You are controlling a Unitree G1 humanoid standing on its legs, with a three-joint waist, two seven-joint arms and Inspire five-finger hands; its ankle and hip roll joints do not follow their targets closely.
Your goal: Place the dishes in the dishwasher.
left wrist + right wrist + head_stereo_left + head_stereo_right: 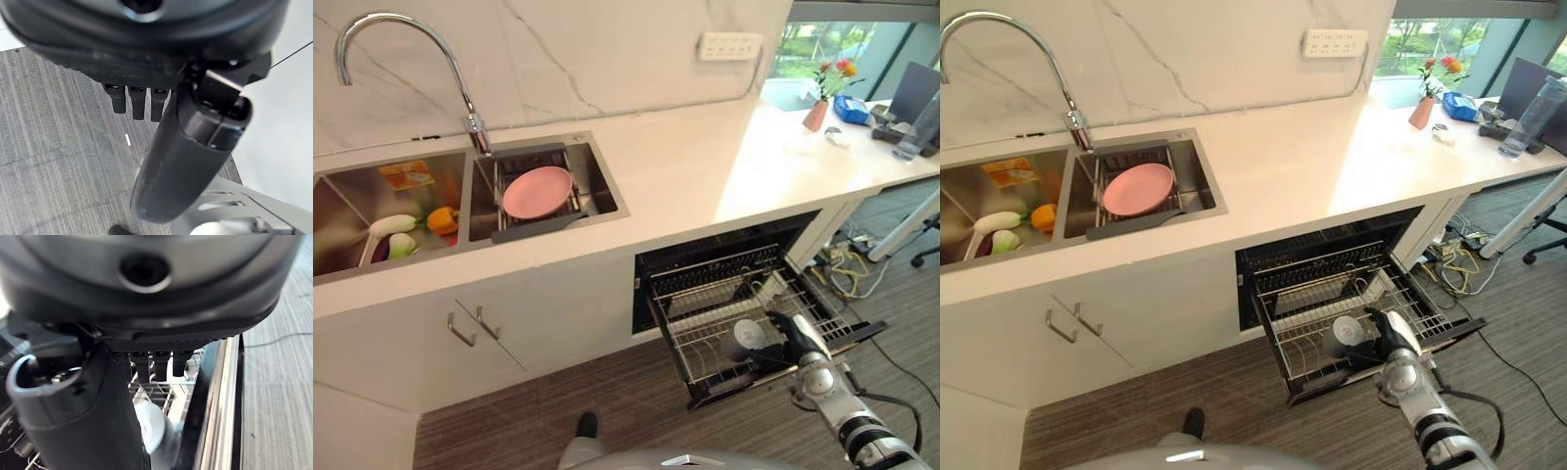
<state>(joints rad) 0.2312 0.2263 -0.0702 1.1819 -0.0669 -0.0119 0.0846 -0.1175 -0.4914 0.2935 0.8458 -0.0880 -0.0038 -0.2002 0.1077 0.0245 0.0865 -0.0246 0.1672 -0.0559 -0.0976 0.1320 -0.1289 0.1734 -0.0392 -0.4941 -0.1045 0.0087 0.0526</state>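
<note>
The right hand (795,338) has its fingers (155,363) open by a grey cup (745,336), at nine o'clock from them, in the dishwasher rack (705,318).

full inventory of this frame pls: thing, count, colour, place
Plate: 1, pink, on a rack in the sink's right basin.
Sink: 1, steel, two basins, in the white counter.
Faucet: 1, chrome, behind the sink.
Items in the left basin: several, white, orange, green.
Dishwasher rack: 1, wire, pulled out under the counter.
Cup: 1, grey-white, in the dishwasher rack.
Vase of flowers: 1, counter's far end.
Bottle: 1, clear, far right.
Right hand: dark, at the cup.
Left hand: dark, over the floor, fingers relaxed.
</note>
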